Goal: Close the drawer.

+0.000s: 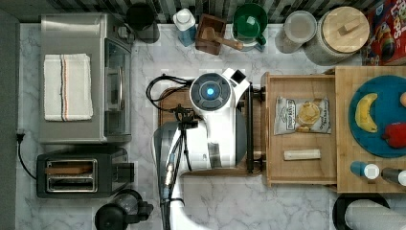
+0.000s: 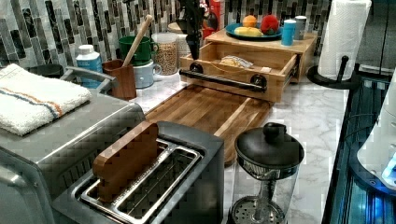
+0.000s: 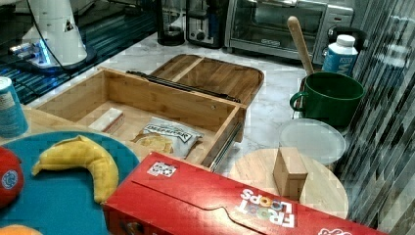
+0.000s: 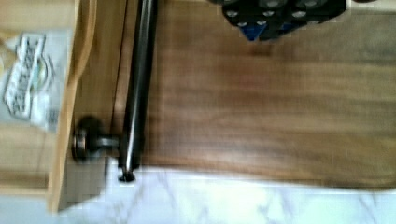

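The drawer (image 1: 297, 170) is a light-wood box pulled out to the top view's left from under a wooden top. It holds a chip bag (image 1: 302, 115) and a small white bar (image 1: 301, 154). Its black bar handle (image 1: 250, 129) runs along the front edge, and is also seen in the left view (image 2: 219, 79) and the right view (image 3: 181, 85). My arm (image 1: 210, 91) hangs over the cutting board just left of the handle in the top view. The gripper (image 4: 280, 14) is above the board, apart from the handle (image 4: 140, 84). In the left view the gripper (image 2: 192, 28) hangs above the drawer's left end.
A dark cutting board (image 2: 210, 112) lies in front of the drawer. The wooden top carries a blue plate (image 1: 383, 139) with a banana. A toaster oven (image 1: 81, 76), a toaster (image 1: 81, 175), a green mug (image 1: 250, 24), jars and a paper towel roll (image 2: 345, 32) ring the counter.
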Available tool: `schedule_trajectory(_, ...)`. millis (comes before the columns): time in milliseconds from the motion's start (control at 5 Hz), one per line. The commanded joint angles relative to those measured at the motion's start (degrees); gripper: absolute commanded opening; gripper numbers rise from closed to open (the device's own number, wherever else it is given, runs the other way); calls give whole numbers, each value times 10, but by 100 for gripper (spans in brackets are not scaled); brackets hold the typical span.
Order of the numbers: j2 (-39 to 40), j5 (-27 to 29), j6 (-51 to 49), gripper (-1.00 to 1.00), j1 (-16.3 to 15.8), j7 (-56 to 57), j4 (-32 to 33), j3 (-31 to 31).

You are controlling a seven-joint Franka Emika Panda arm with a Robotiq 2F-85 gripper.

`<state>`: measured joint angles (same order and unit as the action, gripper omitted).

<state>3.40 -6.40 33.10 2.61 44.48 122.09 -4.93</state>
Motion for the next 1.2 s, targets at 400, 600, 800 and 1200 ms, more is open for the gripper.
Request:
schedule_trajectory(400,40,-40,121,-100,-10,-27,111,-7)
schedule_trajectory(600,48,-26,143,-100,2,11,126,-1)
schedule_trajectory(800,46,-38,159,-100,7,10,139,3)
schedule_trajectory(1200,29,-77,178,-100,22,15,145,12)
